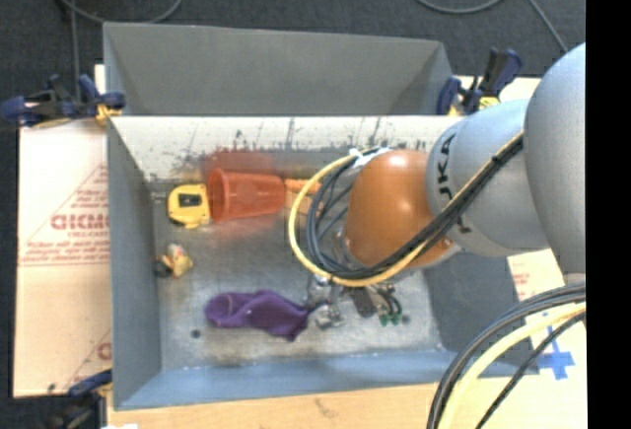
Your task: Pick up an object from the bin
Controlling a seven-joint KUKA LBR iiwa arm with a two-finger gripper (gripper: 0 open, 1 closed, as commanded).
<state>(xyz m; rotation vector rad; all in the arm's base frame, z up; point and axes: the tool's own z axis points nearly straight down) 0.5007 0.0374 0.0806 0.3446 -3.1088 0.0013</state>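
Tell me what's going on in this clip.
The KUKA arm reaches into the grey bin from the right, with its pincer low at the right end of a crumpled purple cloth near the front wall. Whether it grips the cloth cannot be told. An orange cup, a yellow tape measure and a small yellowish toy lie apart, further left.

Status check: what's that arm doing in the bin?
End effector low at right end of purple cloth. Cloth lying crumpled. Orange cup, yellow tape measure clear.
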